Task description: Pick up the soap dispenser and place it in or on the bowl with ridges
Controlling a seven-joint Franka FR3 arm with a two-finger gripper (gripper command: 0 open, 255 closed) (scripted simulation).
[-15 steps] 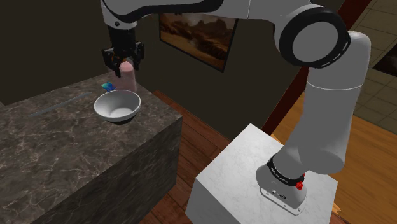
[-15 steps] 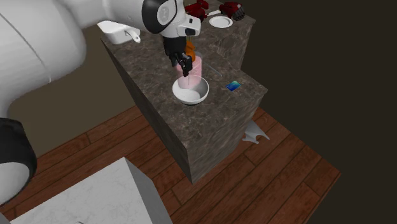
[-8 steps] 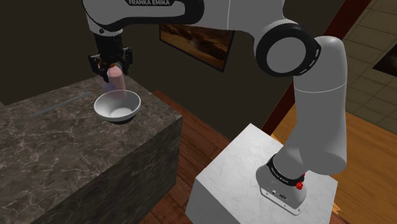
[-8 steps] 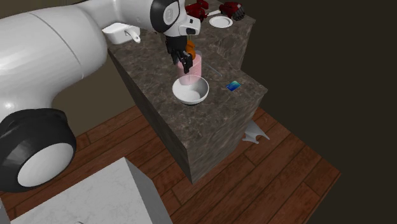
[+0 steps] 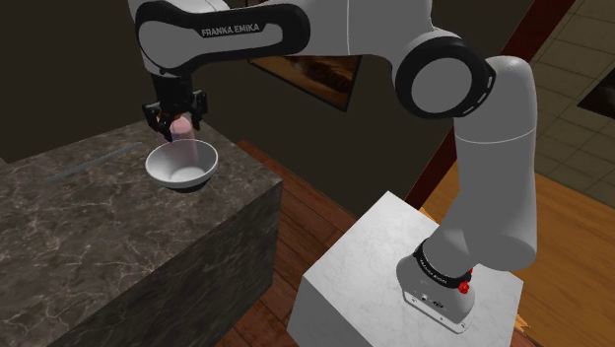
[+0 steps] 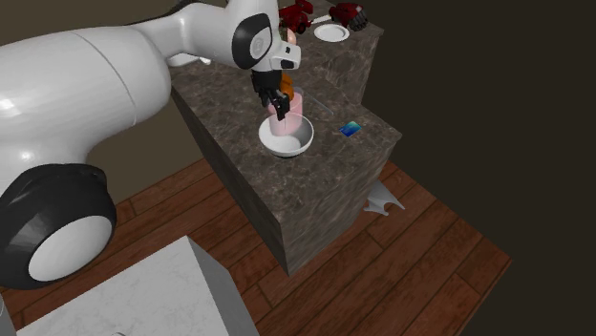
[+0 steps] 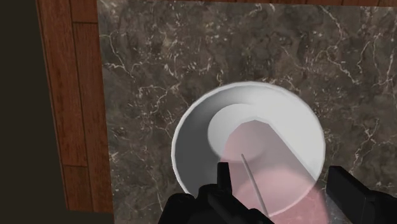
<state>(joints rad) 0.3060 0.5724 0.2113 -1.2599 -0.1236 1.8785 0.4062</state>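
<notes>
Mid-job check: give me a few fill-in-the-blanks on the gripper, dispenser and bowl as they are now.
The gripper is ____ on the soap dispenser. The dispenser's see-through body is ____ in colour. The bowl under it, on the counter, is ____ in colour.
Missing words: shut; pink; white.

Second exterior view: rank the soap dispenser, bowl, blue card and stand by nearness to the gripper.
1. The soap dispenser, clasped in the gripper.
2. The bowl, directly beneath.
3. The blue card, right of the bowl.
4. The stand, lower left.
</notes>
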